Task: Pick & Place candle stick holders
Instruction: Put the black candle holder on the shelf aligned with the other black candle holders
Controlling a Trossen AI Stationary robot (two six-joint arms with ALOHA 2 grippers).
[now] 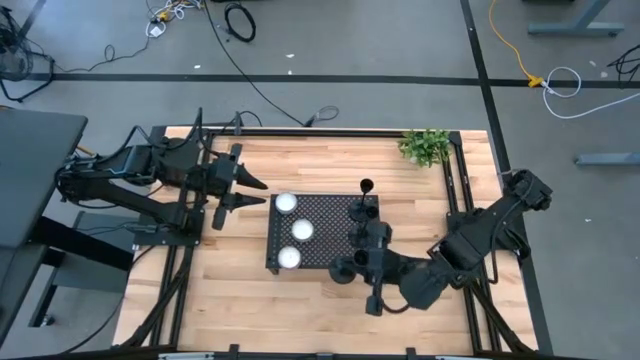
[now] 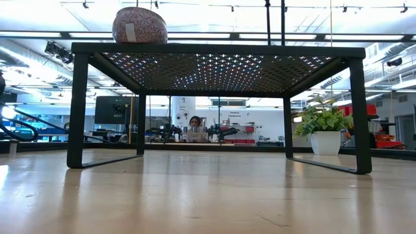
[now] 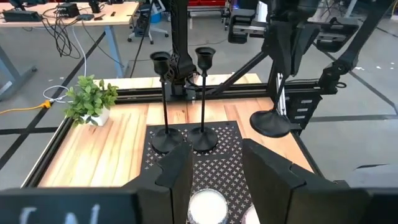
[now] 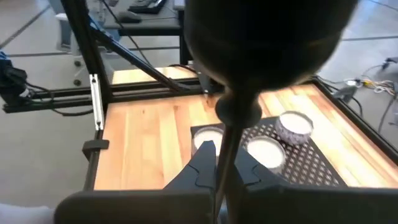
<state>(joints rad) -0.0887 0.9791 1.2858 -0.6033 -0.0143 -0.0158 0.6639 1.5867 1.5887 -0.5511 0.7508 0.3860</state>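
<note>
Probably light but top-heavy and tippy: rigid black metal, smooth and thin, so best pinched well up the stem, as here. Right tool (image 4: 219, 163) clamped on the stem of the third candle stick holder (image 3: 273, 121), carried tilted in the air just off the tray's (image 1: 325, 262) edge. Two more holders (image 3: 185, 93) standing upright, side by side, on the perforated tray. Each a slim stem, round base, small cup. Left tool (image 3: 217, 168) partly open, empty, near the tray's other end above the table (image 1: 225, 290).

The high view looks straight down on the whole table (image 1: 240, 290), the low view looks level under the perforated tray (image 2: 221, 68), and both wrist views face that tray closely.
</note>
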